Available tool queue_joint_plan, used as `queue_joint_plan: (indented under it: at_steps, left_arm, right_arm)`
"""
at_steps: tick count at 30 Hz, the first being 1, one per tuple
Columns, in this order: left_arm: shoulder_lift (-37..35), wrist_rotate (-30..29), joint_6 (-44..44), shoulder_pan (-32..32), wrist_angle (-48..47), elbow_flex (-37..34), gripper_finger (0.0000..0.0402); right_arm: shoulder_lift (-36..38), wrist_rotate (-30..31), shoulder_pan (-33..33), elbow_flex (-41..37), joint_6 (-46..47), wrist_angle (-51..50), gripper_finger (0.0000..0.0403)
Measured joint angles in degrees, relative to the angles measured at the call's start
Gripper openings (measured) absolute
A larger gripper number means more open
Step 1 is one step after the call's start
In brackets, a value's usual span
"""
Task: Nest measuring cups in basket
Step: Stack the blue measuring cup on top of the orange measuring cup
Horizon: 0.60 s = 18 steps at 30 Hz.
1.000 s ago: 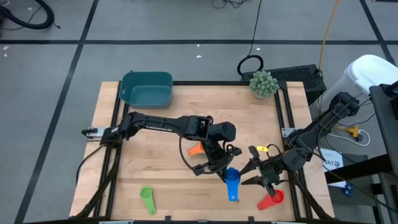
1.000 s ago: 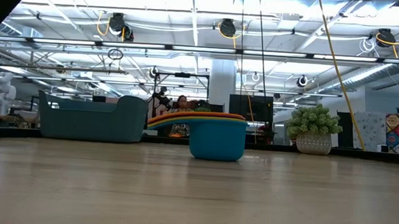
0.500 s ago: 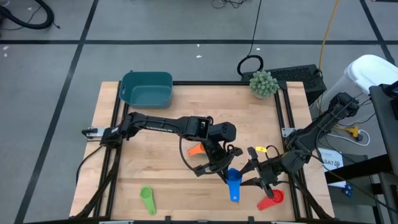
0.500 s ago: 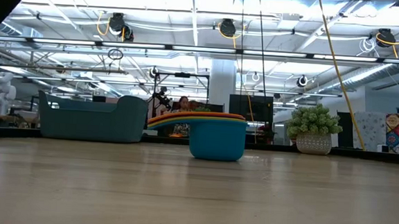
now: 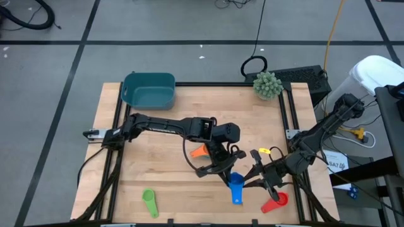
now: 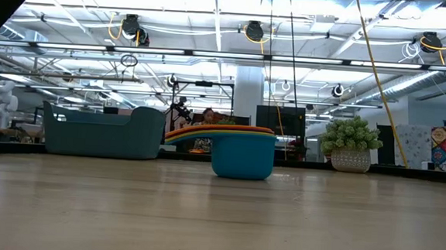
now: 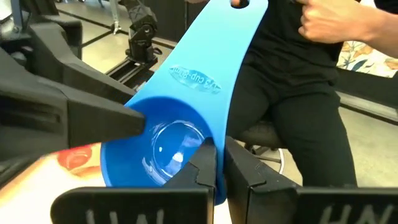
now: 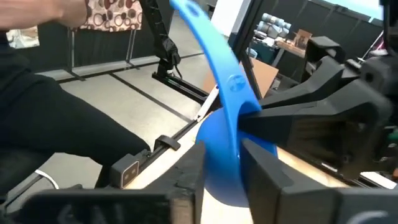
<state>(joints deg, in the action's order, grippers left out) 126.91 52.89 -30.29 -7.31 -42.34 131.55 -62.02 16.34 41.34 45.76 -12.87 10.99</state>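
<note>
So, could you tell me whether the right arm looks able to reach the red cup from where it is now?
Probably yes: the red cup lies in the open just beside the right gripper, but that gripper is closing on the blue cup, so it must let go first.

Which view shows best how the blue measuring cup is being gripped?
The left wrist view: the blue measuring cup fills it, its rim pinched by the left gripper, with the right gripper's finger reaching in opposite. The right wrist view shows the right gripper astride its wall. The high view shows only position. In the low view it is out of sight.
</note>
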Motion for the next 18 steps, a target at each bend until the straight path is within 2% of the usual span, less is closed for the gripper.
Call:
queue_joint_plan:
  at_steps: [4,18]
  left_arm:
    - [0.0,0.0,0.7,0.0,-0.3,0.0,0.0018]
    - [0.0,1.3,0.6,0.2,0.5,0.0,0.0034]
  right_arm:
    - [0.0,1.4,0.0,0.0,0.2,0.4,0.0009]
    - [0.0,-0.1,0.0,0.0,0.8,0.7,0.0001]
